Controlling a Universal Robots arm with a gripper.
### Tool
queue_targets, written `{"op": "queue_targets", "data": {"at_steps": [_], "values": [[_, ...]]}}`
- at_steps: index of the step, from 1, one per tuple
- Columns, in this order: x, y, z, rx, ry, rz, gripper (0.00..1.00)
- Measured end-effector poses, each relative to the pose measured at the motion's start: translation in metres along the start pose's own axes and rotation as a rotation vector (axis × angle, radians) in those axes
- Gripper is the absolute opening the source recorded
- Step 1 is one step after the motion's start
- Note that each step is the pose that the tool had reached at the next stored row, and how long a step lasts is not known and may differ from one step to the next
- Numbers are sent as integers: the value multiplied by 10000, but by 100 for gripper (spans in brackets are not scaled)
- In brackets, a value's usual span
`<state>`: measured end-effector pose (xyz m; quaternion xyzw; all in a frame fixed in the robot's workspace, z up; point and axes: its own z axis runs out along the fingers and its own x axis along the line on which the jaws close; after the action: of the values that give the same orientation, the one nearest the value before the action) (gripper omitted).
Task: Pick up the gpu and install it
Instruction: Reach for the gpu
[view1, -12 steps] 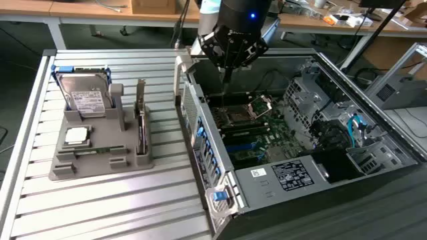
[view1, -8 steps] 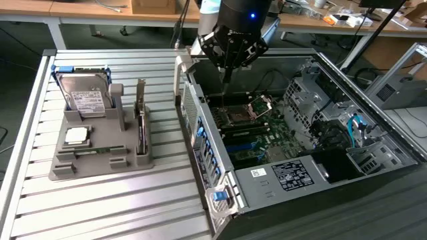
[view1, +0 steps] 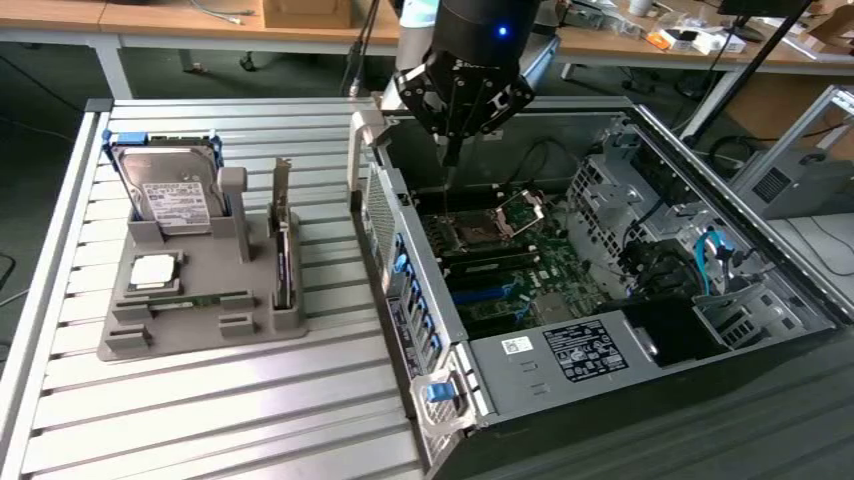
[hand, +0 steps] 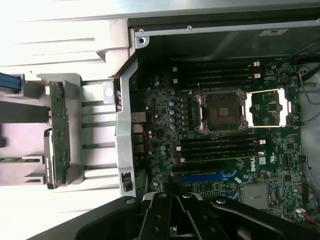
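Fingers (view1: 453, 150) clenched, empty; your gpu (view1: 283, 250), exterior view's centre-left, looks light, stiff, fragile — pinch its top edge, not components

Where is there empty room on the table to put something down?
The bare slats of the table nearer the exterior camera than the grey holder are free, and the strip between holder and computer case. Crowded: the holder, with hard drive and gpu, and inside the case.
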<state>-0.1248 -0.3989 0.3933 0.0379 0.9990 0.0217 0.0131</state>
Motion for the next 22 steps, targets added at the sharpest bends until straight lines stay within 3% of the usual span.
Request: {"op": "queue_targets", "data": {"at_steps": [22], "values": [[113, -9, -3, 0, 0, 0, 11]]}}
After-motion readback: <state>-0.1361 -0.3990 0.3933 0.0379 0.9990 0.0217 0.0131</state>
